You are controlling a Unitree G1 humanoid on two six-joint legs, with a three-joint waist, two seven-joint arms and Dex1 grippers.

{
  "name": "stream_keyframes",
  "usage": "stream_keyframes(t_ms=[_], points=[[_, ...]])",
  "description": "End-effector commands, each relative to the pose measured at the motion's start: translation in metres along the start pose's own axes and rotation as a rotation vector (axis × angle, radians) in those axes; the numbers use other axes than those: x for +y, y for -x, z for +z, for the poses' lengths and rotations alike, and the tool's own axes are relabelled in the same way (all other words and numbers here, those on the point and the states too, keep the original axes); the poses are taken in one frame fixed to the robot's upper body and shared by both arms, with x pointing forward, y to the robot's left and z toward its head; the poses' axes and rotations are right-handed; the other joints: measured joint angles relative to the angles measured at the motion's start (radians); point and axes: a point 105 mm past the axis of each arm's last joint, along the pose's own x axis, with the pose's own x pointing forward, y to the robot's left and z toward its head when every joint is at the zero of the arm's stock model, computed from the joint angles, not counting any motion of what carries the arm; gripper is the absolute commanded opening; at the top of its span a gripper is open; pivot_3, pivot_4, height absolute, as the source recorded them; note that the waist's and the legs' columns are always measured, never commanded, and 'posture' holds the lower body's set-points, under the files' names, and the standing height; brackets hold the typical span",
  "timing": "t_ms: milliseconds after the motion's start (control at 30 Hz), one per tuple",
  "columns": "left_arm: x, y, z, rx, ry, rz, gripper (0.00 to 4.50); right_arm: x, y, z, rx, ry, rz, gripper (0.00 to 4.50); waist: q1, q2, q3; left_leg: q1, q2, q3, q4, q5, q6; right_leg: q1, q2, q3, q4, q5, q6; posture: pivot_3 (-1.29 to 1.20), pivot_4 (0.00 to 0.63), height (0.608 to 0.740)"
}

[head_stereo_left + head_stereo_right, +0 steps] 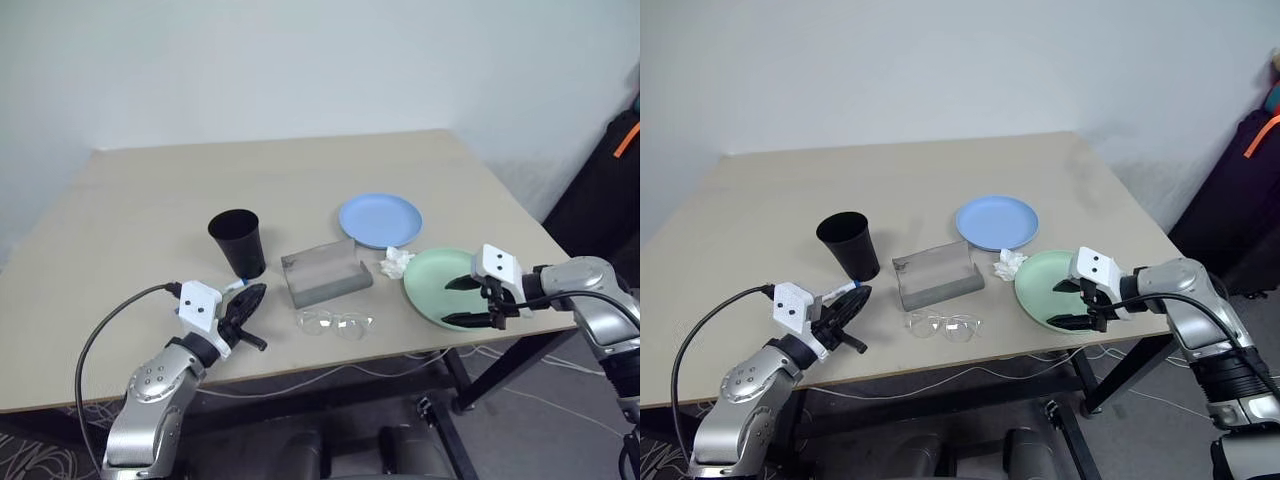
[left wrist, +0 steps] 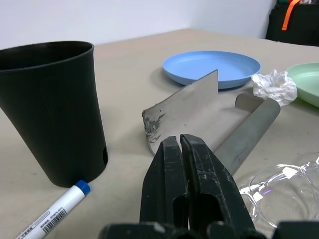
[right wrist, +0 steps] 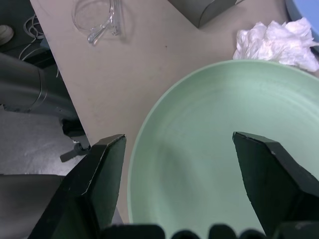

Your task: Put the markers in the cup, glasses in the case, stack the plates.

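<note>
Just right of the grey case (image 1: 323, 272), which lies open at the middle of the table (image 1: 150, 210), sits a crumpled white tissue (image 1: 397, 262), with the light blue plate (image 1: 380, 219) behind it and the mint green plate (image 1: 440, 285) further right (at the table's edge). The right gripper (image 1: 467, 302) hangs over the green plate, fingers spread wide, holding nothing. Left of the case stands the black cup (image 1: 238, 241); a blue-capped marker (image 2: 55, 213) lies at its foot. The left gripper (image 1: 247, 300), fingers pressed together, is beside that marker. The clear glasses (image 1: 335, 322) rest in front of the case.
</note>
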Motion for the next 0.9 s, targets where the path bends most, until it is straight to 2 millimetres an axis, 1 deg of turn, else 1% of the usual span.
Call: stream_keyframes(t_ms=[33, 67, 100, 133, 167, 200, 267, 367, 433, 533, 600, 700, 767, 900], points=[[-0.001, -0.002, 0.01, -0.03, -0.028, -0.012, 0.0, -0.006, 0.011, 0.011, -0.022, 0.042, -0.041, 4.48, 0.001, -0.005, 0.0, -0.001, 0.0, 0.004, 0.0, 0.0, 0.0, -0.004, -0.001, 0.004, 0.013, 0.0, 0.0, 0.0, 0.0, 0.74], [-0.001, -0.001, 0.01, -0.03, -0.028, -0.012, 0.0, -0.007, 0.011, 0.011, -0.022, 0.046, -0.046, 4.48, 0.002, -0.006, 0.0, -0.001, 0.0, 0.01, 0.001, 0.0, 0.0, -0.008, -0.002, 0.01, 0.019, 0.0, 0.0, 0.0, 0.0, 0.74], [0.0, -0.001, 0.01, -0.03, -0.029, -0.012, 0.0, -0.008, 0.01, 0.011, -0.021, 0.049, -0.051, 4.48, 0.012, -0.005, 0.001, 0.0, 0.001, 0.019, 0.0, -0.001, -0.001, -0.013, -0.002, 0.017, 0.028, 0.0, -0.001, 0.0, 0.0, 0.74], [0.0, -0.001, 0.011, -0.03, -0.03, -0.012, 0.0, -0.009, 0.01, 0.01, -0.017, 0.054, -0.056, 4.48, 0.021, -0.003, 0.001, 0.005, 0.004, 0.028, 0.001, -0.002, -0.003, -0.017, -0.001, 0.016, 0.03, -0.002, -0.003, 0.0, 0.0, 0.74], [0.001, -0.001, 0.011, -0.03, -0.032, -0.011, 0.0, -0.01, 0.009, 0.009, -0.011, 0.059, -0.061, 4.48, 0.024, -0.002, 0.001, 0.005, 0.003, 0.034, 0.0, -0.003, -0.005, -0.019, 0.001, 0.014, 0.028, -0.002, -0.004, 0.0, 0.0, 0.74], [0.001, -0.001, 0.012, -0.031, -0.034, -0.01, 0.0, -0.011, 0.009, 0.009, -0.008, 0.063, -0.065, 4.48, 0.027, -0.002, 0.002, 0.006, 0.002, 0.036, 0.002, -0.003, -0.006, -0.019, 0.001, 0.008, 0.026, -0.002, -0.004, 0.0, 0.0, 0.74], [0.004, -0.003, 0.014, -0.032, -0.04, -0.009, 0.0, -0.013, 0.007, 0.01, -0.005, 0.071, -0.072, 4.48, 0.027, -0.002, 0.001, 0.009, 0.011, 0.032, 0.005, -0.005, -0.01, -0.01, 0.001, -0.011, 0.017, -0.002, -0.004, 0.0, 0.0, 0.74], [0.009, -0.007, 0.021, -0.044, -0.052, -0.004, 0.0, -0.019, 0.006, 0.018, -0.011, 0.084, -0.077, 4.48, 0.026, -0.002, 0.001, 0.008, 0.021, 0.032, 0.009, -0.005, -0.01, -0.007, -0.001, -0.026, 0.009, -0.002, -0.004, 0.0, 0.0, 0.74], [0.014, -0.008, 0.026, -0.058, -0.056, 0.01, 0.0, -0.022, 0.004, 0.021, -0.016, 0.089, -0.079, 4.48, 0.025, -0.002, 0.001, 0.007, 0.023, 0.033, 0.011, -0.005, -0.01, -0.007, -0.002, -0.027, 0.006, -0.002, -0.003, 0.0, 0.0, 0.74], [0.013, -0.008, 0.025, -0.06, -0.051, 0.016, 0.0, -0.023, 0.002, 0.023, -0.015, 0.105, -0.068, 4.48, 0.025, -0.001, 0.0, 0.006, 0.03, 0.035, 0.011, -0.005, -0.01, -0.005, -0.001, -0.032, -0.006, -0.002, -0.003, 0.0, 0.0, 0.74], [0.012, -0.009, 0.024, -0.064, -0.045, 0.015, 0.0, -0.026, 0.002, 0.023, -0.007, 0.116, -0.068, 4.48, 0.026, -0.001, 0.0, 0.006, 0.036, 0.039, 0.013, -0.005, -0.01, -0.005, -0.002, -0.032, -0.006, -0.002, -0.003, 0.0, 0.0, 0.74], [0.012, -0.015, 0.025, -0.073, -0.036, 0.009, 0.0, -0.031, 0.004, 0.027, -0.01, 0.113, -0.073, 4.48, 0.027, -0.001, 0.0, 0.005, 0.039, 0.05, 0.014, -0.005, -0.01, -0.007, -0.002, -0.032, -0.007, -0.001, -0.003, 0.0, 0.0, 0.74], [0.012, -0.018, 0.025, -0.075, -0.037, -0.001, 0.0, -0.033, 0.004, 0.029, -0.011, 0.113, -0.073, 4.48, 0.027, -0.001, 0.0, 0.003, 0.041, 0.052, 0.015, -0.005, -0.01, -0.01, -0.003, -0.032, -0.007, -0.001, -0.004, 0.0, 0.0, 0.74], [0.011, -0.025, 0.026, -0.081, -0.039, -0.023, 0.0, -0.04, 0.004, 0.027, 0.007, 0.089, -0.112, 4.48, 0.027, -0.002, 0.0, 0.002, 0.043, 0.056, 0.016, -0.005, -0.01, -0.011, -0.002, -0.033, -0.007, 0.005, -0.01, 0.0, 0.0, 0.74]])
